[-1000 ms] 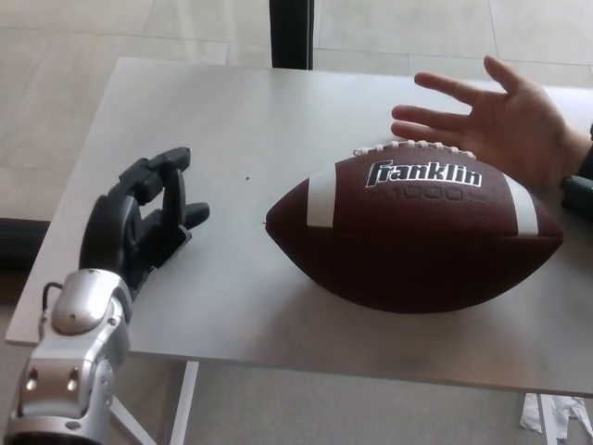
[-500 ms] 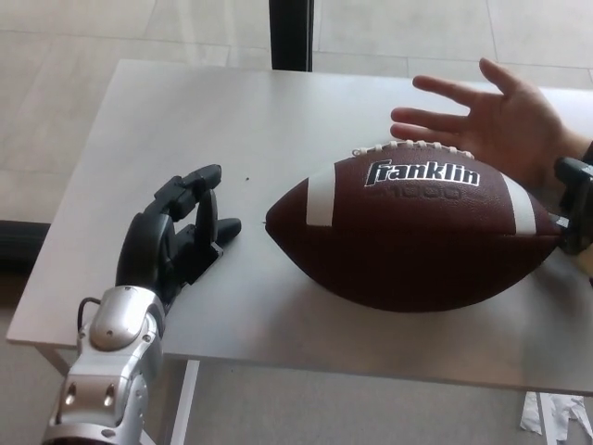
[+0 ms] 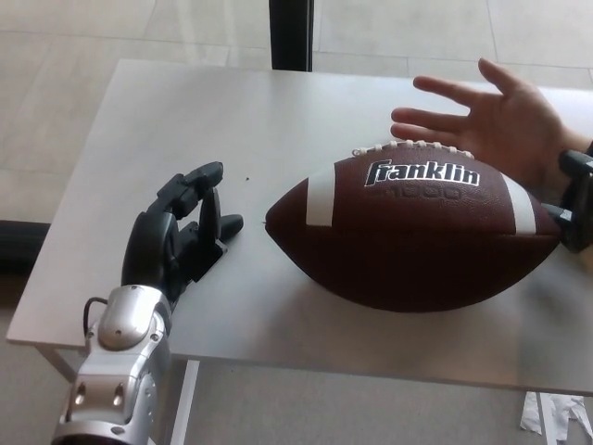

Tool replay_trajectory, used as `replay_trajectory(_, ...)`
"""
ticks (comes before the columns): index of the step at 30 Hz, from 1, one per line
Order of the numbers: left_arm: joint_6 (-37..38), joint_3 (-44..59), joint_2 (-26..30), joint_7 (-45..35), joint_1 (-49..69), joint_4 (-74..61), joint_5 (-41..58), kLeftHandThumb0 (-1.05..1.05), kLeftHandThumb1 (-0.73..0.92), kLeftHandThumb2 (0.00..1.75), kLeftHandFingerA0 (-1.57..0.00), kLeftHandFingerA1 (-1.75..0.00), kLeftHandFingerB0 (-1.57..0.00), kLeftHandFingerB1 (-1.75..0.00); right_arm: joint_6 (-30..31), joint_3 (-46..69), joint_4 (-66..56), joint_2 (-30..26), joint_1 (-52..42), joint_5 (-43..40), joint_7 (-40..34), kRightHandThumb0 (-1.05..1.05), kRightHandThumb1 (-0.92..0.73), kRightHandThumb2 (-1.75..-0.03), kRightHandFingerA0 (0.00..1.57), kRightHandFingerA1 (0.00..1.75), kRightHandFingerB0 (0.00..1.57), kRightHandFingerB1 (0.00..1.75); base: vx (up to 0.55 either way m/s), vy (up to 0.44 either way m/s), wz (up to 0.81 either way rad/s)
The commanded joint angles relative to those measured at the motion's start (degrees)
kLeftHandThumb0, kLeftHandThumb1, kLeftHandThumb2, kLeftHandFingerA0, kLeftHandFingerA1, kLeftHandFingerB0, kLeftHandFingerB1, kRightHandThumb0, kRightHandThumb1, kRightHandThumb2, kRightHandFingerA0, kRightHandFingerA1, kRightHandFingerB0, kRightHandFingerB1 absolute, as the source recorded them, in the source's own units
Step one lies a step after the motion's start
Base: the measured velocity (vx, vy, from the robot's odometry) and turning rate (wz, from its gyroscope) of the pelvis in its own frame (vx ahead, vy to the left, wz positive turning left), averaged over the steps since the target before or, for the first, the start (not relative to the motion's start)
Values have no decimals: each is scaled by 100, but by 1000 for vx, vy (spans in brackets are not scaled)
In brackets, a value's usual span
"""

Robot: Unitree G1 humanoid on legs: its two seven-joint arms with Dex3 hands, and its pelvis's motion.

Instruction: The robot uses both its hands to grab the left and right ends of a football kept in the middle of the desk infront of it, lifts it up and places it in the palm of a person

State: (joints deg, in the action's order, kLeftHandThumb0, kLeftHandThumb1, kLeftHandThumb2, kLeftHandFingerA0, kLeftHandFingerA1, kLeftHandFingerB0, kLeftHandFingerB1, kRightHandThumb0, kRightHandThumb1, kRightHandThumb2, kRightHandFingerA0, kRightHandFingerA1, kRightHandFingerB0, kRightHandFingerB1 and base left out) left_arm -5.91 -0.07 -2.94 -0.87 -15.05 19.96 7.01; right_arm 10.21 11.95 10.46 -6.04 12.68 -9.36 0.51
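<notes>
Head view: left hand (image 3: 181, 232) empty, fingers spread, just beside the football (image 3: 417, 232); right hand (image 3: 576, 199) barely visible, state unclear.

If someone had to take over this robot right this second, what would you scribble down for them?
Left hand: open, holding nothing, just short of the football's left tip.
Right hand: only a sliver shows at the picture's edge by the right tip; can't tell its state.
Football: lying on the desk, not gripped or lifted.
Person's palm: open, waiting behind the ball.
Done: the hands are near the ends.
Left: clasp both ends, lift, set the ball in the palm.
</notes>
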Motion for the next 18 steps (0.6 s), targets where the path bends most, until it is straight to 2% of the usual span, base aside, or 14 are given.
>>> replay_trajectory(1, -443, 129, -231, 155, 38, 60, 118, -99, 92, 86, -35, -59, -20, -34, 41, 36, -350, 123, -4, -41, -155, -105, -80, -123, 48, 56, 34, 45, 0, 0, 0)
replay_trajectory(3, -457, 171, -250, 141, -12, 77, 92, -99, 92, 86, -35, -59, -20, -34, 62, 51, -357, 126, 32, -32, -160, -105, -80, -123, 48, 56, 34, 45, 0, 0, 0)
replay_trajectory(4, -503, 182, -310, 166, -22, 63, 110, -97, 92, 86, -35, -60, -18, -33, 123, 50, -413, 170, 7, -49, -186, -100, -92, -78, 53, 50, 38, 33, 0, 0, 0)
replay_trajectory(5, -596, 198, -437, 198, -40, 38, 169, -98, 92, 87, -35, -60, -16, -33, 287, 43, -557, 294, -52, -50, -327, -100, -92, -79, 54, 50, 43, 36, 0, 0, 0)
replay_trajectory(6, -596, 212, -486, 194, -52, 41, 182, -102, 85, 95, -38, -64, -16, -35, 327, 50, -583, 352, -55, -55, -380, -97, -92, -77, 58, 53, 41, 34, 0, 0, 0)
replay_trajectory(7, -577, 224, -522, 195, -65, 51, 189, -102, 85, 95, -38, -64, -16, -35, 332, 59, -578, 391, -48, -77, -390, -97, -92, -77, 58, 53, 41, 34, 0, 0, 0)
replay_trajectory(8, -581, 253, -741, 315, -96, 38, 235, -91, 80, 121, -41, -65, -15, -44, 223, 27, -535, 540, -154, -100, -379, -98, -92, -79, 54, 57, 43, 36, 0, 0, 0)
replay_trajectory(11, -381, 244, -950, 244, -189, 144, 255, -92, 81, 120, -39, -66, -13, -43, -9, -98, -316, 701, -312, 100, -443, -96, -92, -79, 51, 52, 43, 36, 0, 0, 0)
replay_trajectory(14, -477, 243, -1092, 303, -235, 95, 240, -96, 87, 123, -38, -64, -13, -42, -64, -69, -260, 816, -424, 63, -475, -95, -92, -76, 55, 51, 43, 35, 0, 0, 0)
replay_trajectory(15, -493, 213, -1120, 293, -257, 84, 216, -90, 86, 125, -33, -62, -6, -36, -50, -31, -227, 879, -473, -1, -487, -90, -74, -117, 51, 61, 38, 47, 0, 0, 0)
replay_trajectory(17, -540, 137, -1172, 275, -278, 55, 199, -88, 86, 126, -32, -63, -6, -37, -192, 5, -82, 940, -620, -20, -444, -89, -75, -118, 51, 64, 38, 48, 0, 0, 0)
replay_trajectory(18, -541, 142, -1203, 274, -312, 91, 229, -88, 84, 124, -33, -64, -12, -40, -312, -10, -10, 936, -686, 17, -410, -95, -92, -78, 52, 58, 42, 35, 0, 0, 0)
